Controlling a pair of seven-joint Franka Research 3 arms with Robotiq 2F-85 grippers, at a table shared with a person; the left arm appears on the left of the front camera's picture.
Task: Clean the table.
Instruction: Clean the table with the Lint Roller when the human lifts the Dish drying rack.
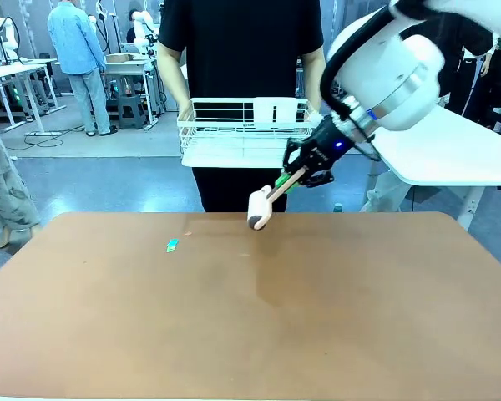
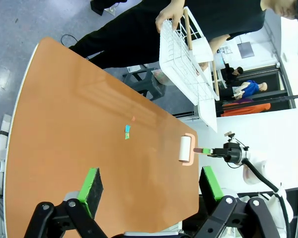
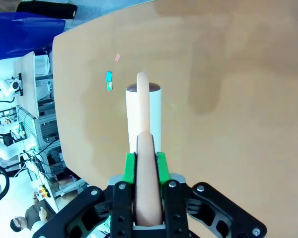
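Note:
The reddish-brown table (image 1: 334, 326) spreads across the front view. My right gripper (image 1: 307, 173) is shut on the beige handle of a lint roller (image 1: 259, 209), whose white roll hangs just over the table's far edge. In the right wrist view, the green pads of the right gripper (image 3: 145, 163) clamp the handle and the lint roller (image 3: 144, 111) points at the table (image 3: 238, 99). A small green and blue scrap (image 1: 172, 245) lies left of the roller, with a tiny pink scrap (image 3: 117, 57) near it. My left gripper (image 2: 151, 186) hovers high above the table (image 2: 64, 124), open and holding nothing.
A person in black stands at the far side and holds a white wire rack (image 1: 242, 125) in both hands above the far edge. A white-topped table (image 1: 451, 150) stands at the back right. Other people and benches are far off at the back left.

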